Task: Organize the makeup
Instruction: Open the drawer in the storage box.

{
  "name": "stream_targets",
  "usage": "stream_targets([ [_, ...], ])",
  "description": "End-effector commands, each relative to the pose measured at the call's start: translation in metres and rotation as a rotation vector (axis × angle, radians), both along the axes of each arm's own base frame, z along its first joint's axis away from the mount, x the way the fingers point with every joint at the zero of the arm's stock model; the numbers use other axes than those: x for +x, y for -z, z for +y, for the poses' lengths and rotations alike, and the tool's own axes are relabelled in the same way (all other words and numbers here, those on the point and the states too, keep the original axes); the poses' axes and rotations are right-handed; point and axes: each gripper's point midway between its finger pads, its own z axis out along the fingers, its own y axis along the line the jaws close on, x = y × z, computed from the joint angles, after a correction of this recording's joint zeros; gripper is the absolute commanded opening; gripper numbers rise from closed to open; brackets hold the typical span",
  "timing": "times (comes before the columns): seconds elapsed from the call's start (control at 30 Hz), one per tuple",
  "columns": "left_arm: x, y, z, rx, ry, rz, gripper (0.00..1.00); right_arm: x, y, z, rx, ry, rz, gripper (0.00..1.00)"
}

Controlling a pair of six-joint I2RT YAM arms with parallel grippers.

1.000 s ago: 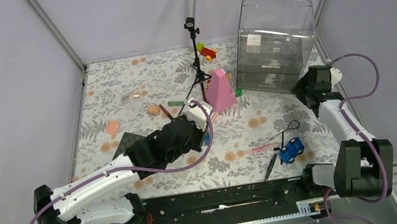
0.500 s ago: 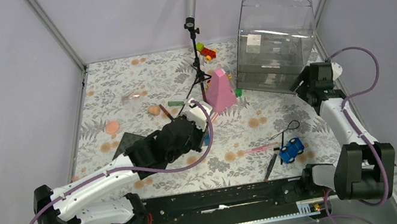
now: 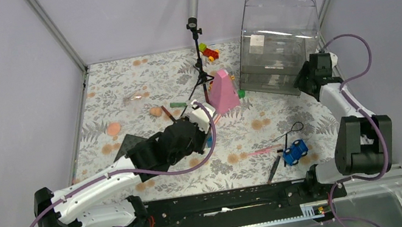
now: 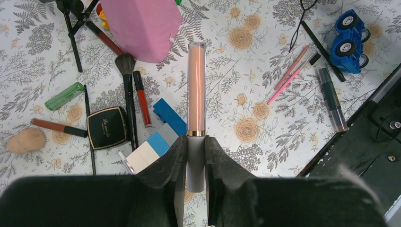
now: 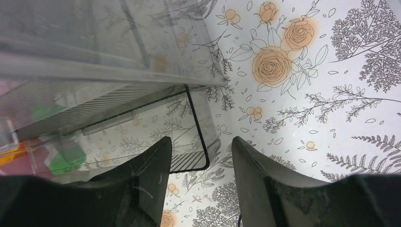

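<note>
Clamps a slim lip-gloss tube (image 4: 196,90) in the left jaws, pinched at its pale cap end, with the clear peach barrel jutting straight out ahead. Holds it in the air over the middle of the worktop (image 3: 106,80), just on the near side of the pink cone (image 3: 223,92). Holds the right jaws parted, gripping nothing, at the lower front corner of the clear organizer (image 3: 281,44) in the far right corner of the worktop; touching it or not, impossible to tell.

Below the held tube, more makeup loose on the worktop: black compact (image 4: 108,127), brush (image 4: 127,94), red pencil (image 4: 142,99), green tube (image 4: 64,96), peach sponge (image 4: 26,140), mixed in with blue toy blocks (image 4: 168,116). Toward the near edge, beside the blue toy car (image 4: 350,40): pink pencils (image 4: 286,85) and a dark stick (image 4: 331,99).

Judging by looks: light, stiff, smooth round plastic, so likely slippery and prone to swivelling or sliding out when pinched at one end only. Probably safer taken across the barrel near its middle, with a gentle squeeze. Hard casing, perhaps liable to crack; a pull on the cap alone likely to part cap from barrel. For the rest: pencils and brush best pinched mid-handle, away from the bristles; compact across two opposite edges, flat; sponge soft, needing only a light squeeze.
</note>
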Motion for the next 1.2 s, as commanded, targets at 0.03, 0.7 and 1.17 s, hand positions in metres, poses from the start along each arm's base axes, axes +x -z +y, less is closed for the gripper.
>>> stream_targets([
  [0.03,0.0,-0.007,-0.002,-0.026,0.013,-0.017,0.0,0.025,-0.015,-0.002,-0.04,-0.043,-0.054,0.53],
  [0.7,-0.001,-0.006,-0.001,-0.024,0.013,-0.017,0.0,0.015,-0.005,-0.012,-0.155,-0.129,0.04,0.03],
  [1.17,-0.002,-0.005,-0.004,-0.025,0.029,-0.009,0.0,-0.02,-0.016,-0.017,-0.268,-0.177,0.0,0.04],
])
